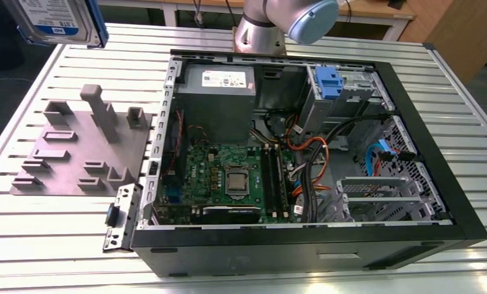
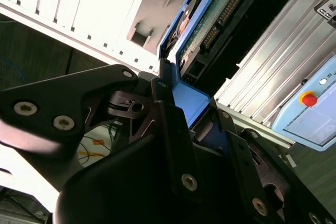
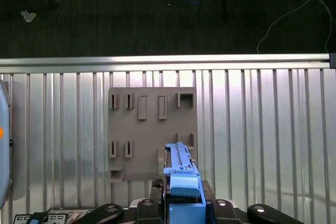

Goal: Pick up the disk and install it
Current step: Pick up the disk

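— Gripper (image 2: 195, 113) news: my black fingers (image 2: 164, 114) are pinched tight on the disk (image 2: 215, 19). One finger is on each side of its blue frame (image 2: 191, 100). The second wrist view shows that.

— Where is the disk now?

— Up in the air, in the upper left corner of the exterior view. Its white-and-blue sticker faces that camera. It touches nothing but my fingers.

— What is below it?

— A shiny table (image 1: 55, 245) with long ridges. A grey block (image 1: 79, 147) with slots and pegs lies on it, at the left of the exterior view. In the first wrist view, the blue frame sits in front of that block.

— And the computer?

— The black computer case (image 1: 309, 248) lies open in the middle of the exterior view, well apart from the disk. Inside I see a green board (image 1: 226, 177). A grey box (image 1: 218, 92) with a white sticker sits near the case's upper edge. A small blue latch (image 1: 328, 82) is toward the upper right.

— Where is your arm?

— My arm (image 1: 264, 30) stands at the top middle of the exterior view, just behind the case.
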Action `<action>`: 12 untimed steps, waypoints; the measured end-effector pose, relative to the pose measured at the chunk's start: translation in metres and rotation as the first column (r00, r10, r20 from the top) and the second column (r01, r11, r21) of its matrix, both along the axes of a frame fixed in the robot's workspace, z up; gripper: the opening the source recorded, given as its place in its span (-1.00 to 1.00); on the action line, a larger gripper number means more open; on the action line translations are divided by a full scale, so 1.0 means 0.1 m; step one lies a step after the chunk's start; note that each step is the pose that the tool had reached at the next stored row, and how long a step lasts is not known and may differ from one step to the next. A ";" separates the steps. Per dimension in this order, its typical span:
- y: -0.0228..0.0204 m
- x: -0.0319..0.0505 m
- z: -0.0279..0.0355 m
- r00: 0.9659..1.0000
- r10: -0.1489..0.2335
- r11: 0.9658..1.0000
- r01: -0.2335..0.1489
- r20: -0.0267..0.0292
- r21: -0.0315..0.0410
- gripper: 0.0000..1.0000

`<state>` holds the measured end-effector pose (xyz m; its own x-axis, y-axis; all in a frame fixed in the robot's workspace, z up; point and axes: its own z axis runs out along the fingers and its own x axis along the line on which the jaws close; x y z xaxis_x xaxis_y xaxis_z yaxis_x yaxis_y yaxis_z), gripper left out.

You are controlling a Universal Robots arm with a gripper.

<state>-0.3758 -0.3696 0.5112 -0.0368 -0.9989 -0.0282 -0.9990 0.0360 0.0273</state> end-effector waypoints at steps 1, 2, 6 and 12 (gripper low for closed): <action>-0.010 0.001 0.000 1.000 0.000 1.000 0.000 0.000 0.000 -0.27; -0.022 0.003 0.000 1.000 0.000 1.000 0.000 0.000 0.000 -0.27; -0.066 0.017 0.000 1.000 0.000 1.000 0.000 0.000 0.000 -0.27; -0.094 0.098 -0.001 1.000 0.000 1.000 0.000 0.000 0.000 -0.27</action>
